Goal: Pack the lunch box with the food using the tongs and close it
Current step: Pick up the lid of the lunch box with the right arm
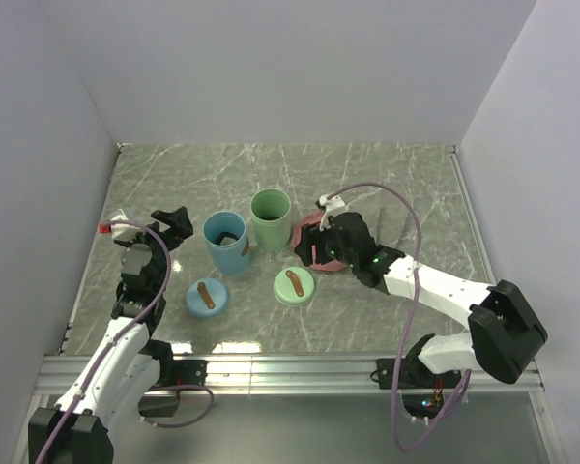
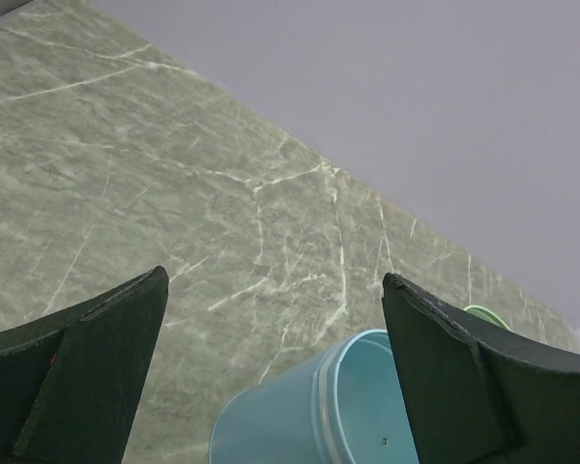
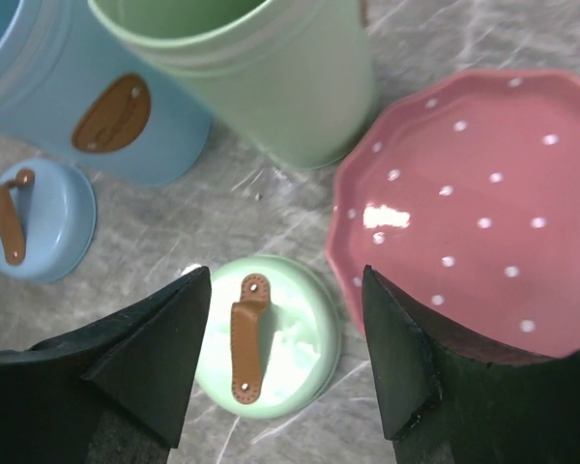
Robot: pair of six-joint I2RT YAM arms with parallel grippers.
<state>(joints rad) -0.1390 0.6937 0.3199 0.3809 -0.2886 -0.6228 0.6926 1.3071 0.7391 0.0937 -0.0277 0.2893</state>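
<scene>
The lunch box shows as two open round tubs, a blue tub and a green tub. Their lids lie flat on the table, the blue lid and the green lid, each with a brown strap. Something dark lies inside the blue tub; I cannot tell what. My right gripper hovers open over the green lid and the edge of the pink plate, holding nothing. My left gripper is open left of the blue tub. Tongs and food are out of view.
The part of the dotted pink plate that shows is bare. White walls close the marble table on three sides. A metal rail runs along the near edge. The right arm's purple cable arches over the table.
</scene>
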